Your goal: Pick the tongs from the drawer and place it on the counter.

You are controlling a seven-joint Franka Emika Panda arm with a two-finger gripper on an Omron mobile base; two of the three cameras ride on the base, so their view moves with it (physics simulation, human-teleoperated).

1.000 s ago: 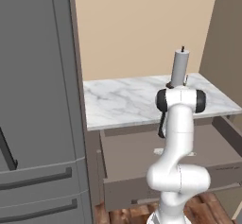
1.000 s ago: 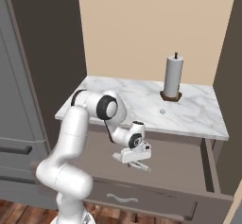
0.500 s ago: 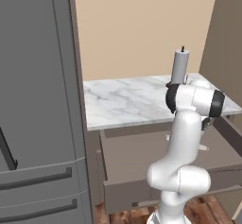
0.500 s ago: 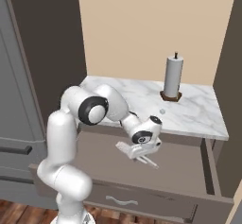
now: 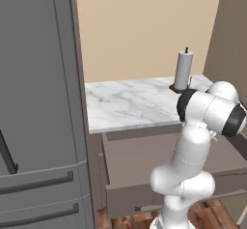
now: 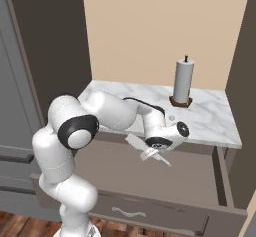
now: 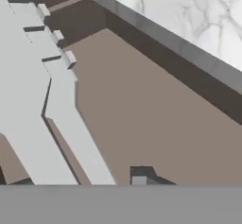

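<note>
The gripper is clamped on the tongs above the drawer. Risk: the tongs' long arms may strike the edge of the counter, at 12 o'clock, and twist loose.

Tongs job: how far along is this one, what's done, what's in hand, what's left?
Done: the drawer stands open, and the tongs are up off its floor, carried in the gripper above the drawer's inside. In hand: the arm holds them just below the edge of the counter, well in front of the paper-towel roll. Left: raising the tongs over the marble edge, setting them down and letting go.
</note>
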